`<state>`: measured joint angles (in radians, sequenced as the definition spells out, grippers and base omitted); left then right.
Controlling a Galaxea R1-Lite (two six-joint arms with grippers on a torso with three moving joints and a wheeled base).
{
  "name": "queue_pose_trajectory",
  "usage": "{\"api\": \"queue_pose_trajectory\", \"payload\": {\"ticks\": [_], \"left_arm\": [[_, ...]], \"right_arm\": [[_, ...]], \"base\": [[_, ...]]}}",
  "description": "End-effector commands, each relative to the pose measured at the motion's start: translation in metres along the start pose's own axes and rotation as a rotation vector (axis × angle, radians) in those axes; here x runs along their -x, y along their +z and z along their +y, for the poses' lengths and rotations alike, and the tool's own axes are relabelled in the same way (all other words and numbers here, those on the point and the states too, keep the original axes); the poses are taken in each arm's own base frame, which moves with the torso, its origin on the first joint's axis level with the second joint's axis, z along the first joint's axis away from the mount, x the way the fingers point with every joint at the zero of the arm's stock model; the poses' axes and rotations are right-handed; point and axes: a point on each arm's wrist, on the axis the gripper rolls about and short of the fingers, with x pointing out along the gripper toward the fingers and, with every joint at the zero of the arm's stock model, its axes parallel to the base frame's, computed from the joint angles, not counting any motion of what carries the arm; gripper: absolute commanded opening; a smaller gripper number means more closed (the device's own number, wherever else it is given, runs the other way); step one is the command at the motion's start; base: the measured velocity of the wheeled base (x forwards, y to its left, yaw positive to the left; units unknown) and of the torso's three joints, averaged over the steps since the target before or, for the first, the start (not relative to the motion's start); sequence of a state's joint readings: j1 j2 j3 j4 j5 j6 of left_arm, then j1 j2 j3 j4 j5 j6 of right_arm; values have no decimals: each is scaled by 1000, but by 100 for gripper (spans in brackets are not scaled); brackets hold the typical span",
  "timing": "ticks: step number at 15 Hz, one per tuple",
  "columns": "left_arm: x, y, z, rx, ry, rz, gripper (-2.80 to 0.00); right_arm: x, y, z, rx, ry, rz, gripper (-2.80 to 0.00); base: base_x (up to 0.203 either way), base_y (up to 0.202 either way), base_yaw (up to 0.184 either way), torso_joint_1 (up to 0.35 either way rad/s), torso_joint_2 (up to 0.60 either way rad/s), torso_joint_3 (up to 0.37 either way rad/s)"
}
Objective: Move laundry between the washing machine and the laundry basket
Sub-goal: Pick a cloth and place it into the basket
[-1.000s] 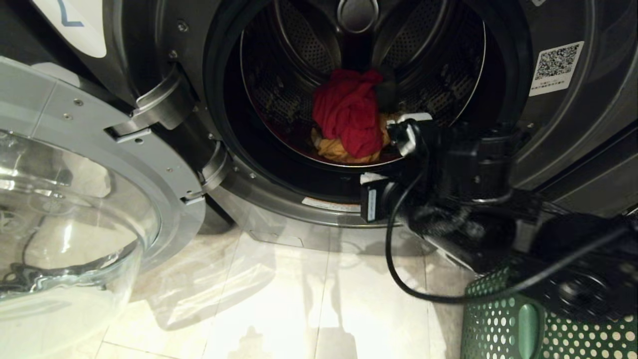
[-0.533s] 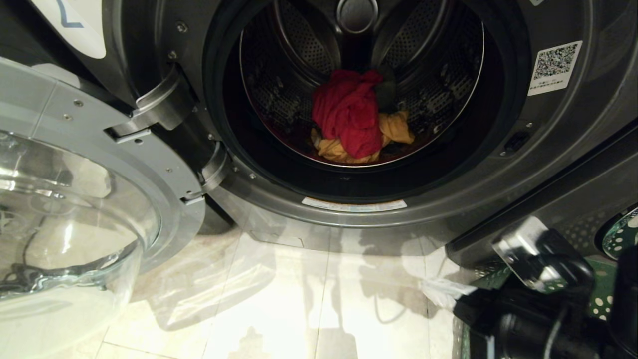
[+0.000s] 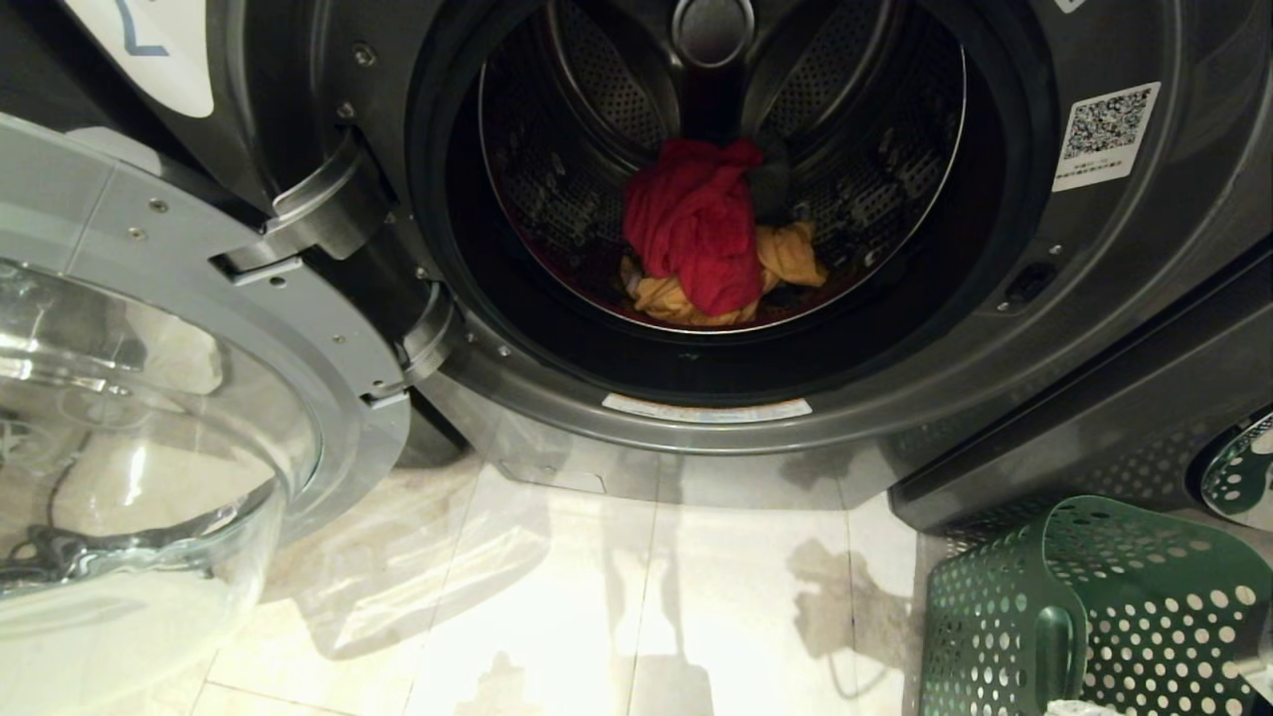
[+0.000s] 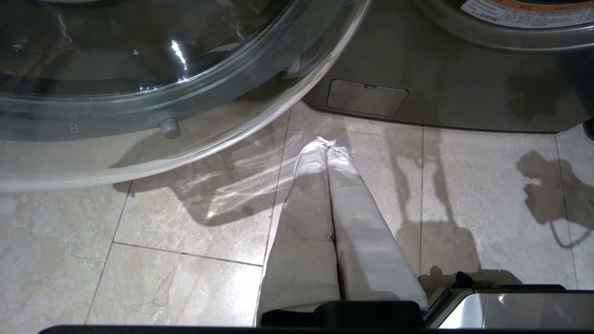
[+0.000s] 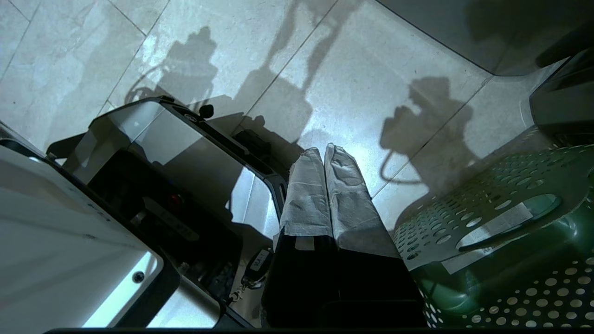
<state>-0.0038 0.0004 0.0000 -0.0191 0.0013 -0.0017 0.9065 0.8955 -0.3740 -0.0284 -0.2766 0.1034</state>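
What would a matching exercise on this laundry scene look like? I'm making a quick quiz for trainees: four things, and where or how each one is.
Things:
1. red cloth
2. washing machine door
3. laundry basket
4. right gripper

Places or states:
A. swung open, at the left
B. shut, empty, over the floor tiles
C. inside the drum, on an orange-yellow piece
D. on the floor, at the lower right

Pairs: 1-C, 2-A, 3-D, 4-B
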Motion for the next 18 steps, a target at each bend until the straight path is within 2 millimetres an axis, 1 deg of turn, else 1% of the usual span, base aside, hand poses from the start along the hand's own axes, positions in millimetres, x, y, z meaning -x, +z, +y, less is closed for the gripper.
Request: {"api": "queue_pose_trajectory", "payload": {"ticks": [1,7,8,16,18], "left_arm": [[0,-2,0,1,-1,5,-280],[0,-2,0,1,-1,5,-280],[0,-2,0,1,-1,5,-280],[0,-2,0,1,-1,5,-280],[0,-2,0,1,-1,5,-280]], "right_arm": [[3,-5,-2,-7,-8,-8,-280],[2,-2,-2,-9,-14,-4,-280],[0,-2,-2,-8,-15,1,-280],[1,-1,-2,-9,-17,-3,-280],[1,0,-2,-8,-19,-6,-280]], "base": [[0,0,0,0,0,0],[0,0,0,0,0,0],[-2,95,-7,2,6,-1],[0,188,-2,1,0,1],[0,83,2,4,0,2]]}}
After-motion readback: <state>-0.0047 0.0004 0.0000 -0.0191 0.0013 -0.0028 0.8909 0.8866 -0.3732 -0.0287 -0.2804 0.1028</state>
